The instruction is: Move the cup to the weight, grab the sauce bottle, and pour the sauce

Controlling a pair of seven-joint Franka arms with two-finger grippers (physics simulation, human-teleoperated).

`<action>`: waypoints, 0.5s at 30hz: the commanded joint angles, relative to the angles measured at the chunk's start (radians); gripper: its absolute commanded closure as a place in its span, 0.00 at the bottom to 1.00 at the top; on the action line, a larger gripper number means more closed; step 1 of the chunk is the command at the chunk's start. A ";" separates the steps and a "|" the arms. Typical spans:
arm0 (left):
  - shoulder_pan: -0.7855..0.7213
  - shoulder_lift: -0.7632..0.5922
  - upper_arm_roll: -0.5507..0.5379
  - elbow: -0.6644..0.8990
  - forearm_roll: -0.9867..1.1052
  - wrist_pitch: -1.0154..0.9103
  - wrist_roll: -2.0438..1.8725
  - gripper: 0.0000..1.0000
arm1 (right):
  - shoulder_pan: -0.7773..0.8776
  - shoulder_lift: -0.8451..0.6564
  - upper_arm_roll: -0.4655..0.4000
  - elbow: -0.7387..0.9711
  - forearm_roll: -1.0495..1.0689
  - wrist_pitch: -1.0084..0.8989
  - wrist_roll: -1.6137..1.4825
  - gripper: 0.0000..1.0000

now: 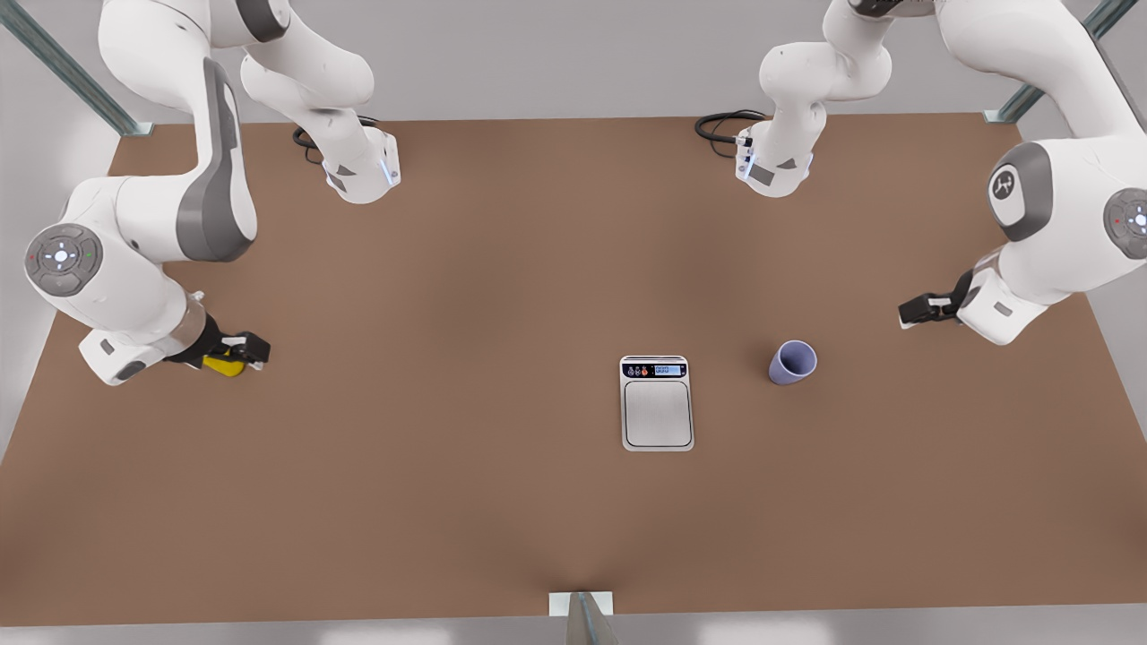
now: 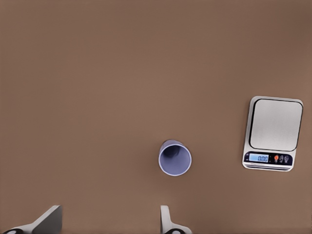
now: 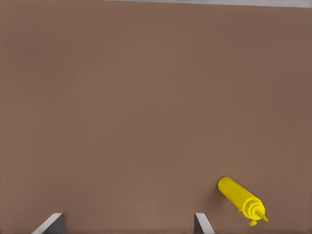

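Nothing of the task looks done. The cup stands on the brown desk just beside the scale, toward the front view's right, apart from it and not on its steel platform. The yellow sauce bottle stands upright near the desk's edge at the front view's left. The left claw hangs above the desk at the front view's right, short of the cup, its fingers spread wide with nothing between them. The right claw hovers just over the bottle, fingers apart, bottle standing off to one side and not grasped. Left to do: cup onto scale, bottle lifted, sauce poured. Open desk lies all around scale and cup. The bottle's closeness to the edge probably calls for care.
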 commanded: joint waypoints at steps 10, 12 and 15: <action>-0.005 -0.013 -0.003 -0.151 -0.002 0.123 -0.002 0.00 | 0.002 0.005 0.000 0.009 0.002 -0.012 -0.001 0.00; -0.007 -0.005 -0.011 -0.223 -0.003 0.206 -0.002 0.00 | 0.002 0.011 0.000 0.009 0.000 -0.014 -0.015 0.00; -0.036 0.002 -0.011 -0.321 -0.003 0.318 -0.002 0.00 | -0.010 0.011 0.000 0.005 -0.002 -0.015 -0.020 0.00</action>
